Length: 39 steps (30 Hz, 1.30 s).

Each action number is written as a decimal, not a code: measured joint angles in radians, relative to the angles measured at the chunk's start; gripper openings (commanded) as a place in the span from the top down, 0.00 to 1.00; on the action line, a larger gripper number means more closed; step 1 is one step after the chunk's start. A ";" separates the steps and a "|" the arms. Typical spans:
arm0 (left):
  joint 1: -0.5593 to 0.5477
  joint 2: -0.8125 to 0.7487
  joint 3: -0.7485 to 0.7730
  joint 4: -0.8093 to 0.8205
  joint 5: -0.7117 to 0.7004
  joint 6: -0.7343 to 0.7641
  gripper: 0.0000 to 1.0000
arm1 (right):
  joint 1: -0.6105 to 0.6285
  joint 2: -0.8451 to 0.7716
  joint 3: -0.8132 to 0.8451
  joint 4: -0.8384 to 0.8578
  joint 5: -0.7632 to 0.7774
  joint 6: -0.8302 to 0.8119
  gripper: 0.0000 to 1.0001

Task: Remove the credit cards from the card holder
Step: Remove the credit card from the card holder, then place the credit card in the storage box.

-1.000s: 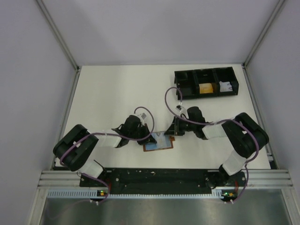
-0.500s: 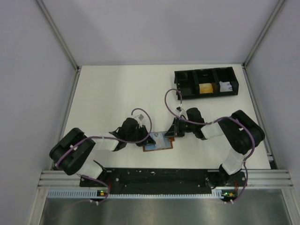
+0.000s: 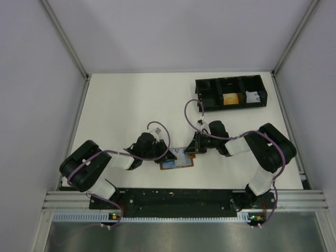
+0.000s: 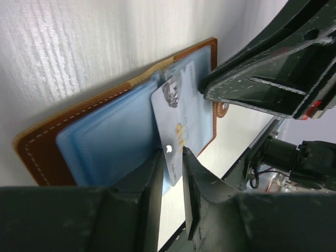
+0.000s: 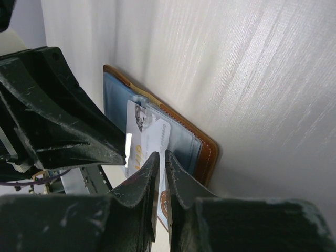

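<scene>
The brown card holder (image 3: 178, 160) lies open on the table between both arms, its blue sleeves (image 4: 113, 142) facing up. A pale credit card (image 4: 176, 118) sticks partway out of a sleeve. My left gripper (image 4: 172, 153) stands open astride the card's free corner, a small gap showing beside the card. My right gripper (image 5: 161, 154) is shut on the holder's sleeve edge (image 5: 186, 142) at the side with the closure tab, next to the card (image 5: 149, 137). From above, the left gripper (image 3: 167, 155) and right gripper (image 3: 193, 148) flank the holder.
A black three-compartment tray (image 3: 231, 79) stands at the back right, with a yellow item (image 3: 229, 100) and a white item (image 3: 253, 96) inside. Grey walls enclose the table on three sides. The arms' base rail (image 3: 178, 197) runs along the near edge.
My left gripper's jaws have parted from the card they were pinching. The card stays sticking out of the sleeve. The right gripper holds still.
</scene>
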 measured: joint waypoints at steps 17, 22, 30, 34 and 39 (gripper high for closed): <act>0.026 -0.129 -0.050 -0.095 -0.071 0.040 1.00 | -0.027 0.000 -0.001 -0.002 0.008 0.000 0.94; 0.053 -0.206 -0.084 -0.124 -0.069 0.074 1.00 | -0.040 0.000 -0.001 -0.003 0.009 0.000 0.93; 0.090 -0.365 -0.141 -0.146 -0.061 0.119 1.00 | -0.042 -0.049 -0.001 -0.047 0.035 -0.021 0.84; 0.100 -0.433 -0.154 -0.139 -0.040 0.135 1.00 | -0.044 -0.146 -0.001 -0.068 0.033 -0.041 0.70; 0.105 -0.481 -0.169 -0.098 0.008 0.151 1.00 | -0.045 -0.248 0.000 -0.043 -0.023 -0.068 0.55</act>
